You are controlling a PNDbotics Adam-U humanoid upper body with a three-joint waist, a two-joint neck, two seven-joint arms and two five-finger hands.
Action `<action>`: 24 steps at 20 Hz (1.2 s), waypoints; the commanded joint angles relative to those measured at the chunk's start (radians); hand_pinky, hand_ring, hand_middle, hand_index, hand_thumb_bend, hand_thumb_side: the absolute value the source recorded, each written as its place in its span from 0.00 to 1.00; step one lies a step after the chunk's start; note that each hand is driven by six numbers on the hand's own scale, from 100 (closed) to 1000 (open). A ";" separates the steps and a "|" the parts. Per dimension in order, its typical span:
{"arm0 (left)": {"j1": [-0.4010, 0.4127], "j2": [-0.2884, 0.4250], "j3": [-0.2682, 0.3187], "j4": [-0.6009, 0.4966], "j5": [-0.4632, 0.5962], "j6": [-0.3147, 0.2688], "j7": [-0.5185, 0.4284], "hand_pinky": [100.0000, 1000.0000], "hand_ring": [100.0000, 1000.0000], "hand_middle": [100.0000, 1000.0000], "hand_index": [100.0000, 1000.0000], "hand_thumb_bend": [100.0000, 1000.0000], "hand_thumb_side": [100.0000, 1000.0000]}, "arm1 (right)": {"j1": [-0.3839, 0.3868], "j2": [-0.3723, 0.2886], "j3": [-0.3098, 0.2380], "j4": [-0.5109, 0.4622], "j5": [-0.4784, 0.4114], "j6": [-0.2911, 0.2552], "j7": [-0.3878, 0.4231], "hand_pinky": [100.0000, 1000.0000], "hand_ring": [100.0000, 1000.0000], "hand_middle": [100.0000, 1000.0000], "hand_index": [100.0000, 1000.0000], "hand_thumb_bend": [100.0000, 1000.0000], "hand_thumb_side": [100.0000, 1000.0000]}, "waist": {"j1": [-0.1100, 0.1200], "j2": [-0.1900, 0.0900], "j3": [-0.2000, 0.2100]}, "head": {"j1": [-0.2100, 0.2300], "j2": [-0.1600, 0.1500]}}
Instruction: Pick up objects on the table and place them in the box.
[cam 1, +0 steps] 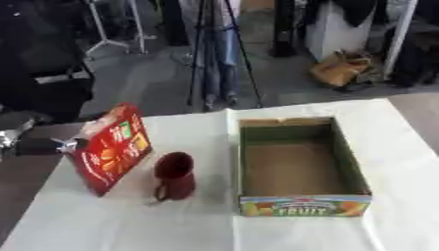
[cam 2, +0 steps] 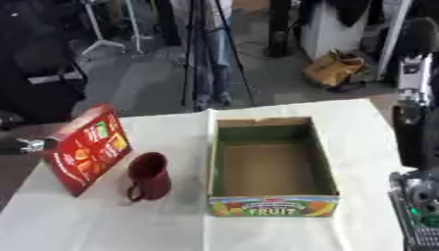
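Standing empty on the desk [cam 1: 197, 230]: box [cam 1: 296, 169], nothing placed yet. Lying left of it, still to go: dark red mug [cam 1: 174, 175] and red carton [cam 1: 109, 149], carton apparently tilted. Reaching in at carton's far-left edge: left robot hand [cam 1: 38, 145], state cannot be told; right robot hand showing at the right edge.

- A white-covered table [cam 2: 283, 235] fills the lower part of the view.
- An open cardboard box [cam 2: 273, 203], printed "FRUIT" on its near wall, stands at centre.
- A dark red mug [cam 2: 149, 176] stands left of the box, apart from it, handle toward the near side.
- A red carton [cam 2: 85, 149] stands tilted at the left edge, just beside the mug.
- The right arm [cam 2: 418, 127] shows along the right edge.
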 commanded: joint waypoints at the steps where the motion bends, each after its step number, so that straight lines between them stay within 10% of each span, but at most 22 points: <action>1: -0.028 0.016 0.021 0.016 0.005 -0.008 -0.004 1.00 1.00 1.00 1.00 0.86 0.89 | -0.015 -0.004 0.000 -0.017 -0.006 0.002 -0.005 0.96 0.90 0.87 0.86 0.00 1.00 | -0.004 -0.015 -0.001 | 0.006 -0.009; 24: -0.100 -0.031 0.051 0.208 0.118 -0.037 -0.003 1.00 1.00 1.00 1.00 0.88 0.90 | -0.029 0.002 0.008 -0.017 -0.011 0.003 -0.008 0.96 0.90 0.86 0.85 0.00 1.00 | -0.008 -0.002 -0.022 | 0.030 -0.023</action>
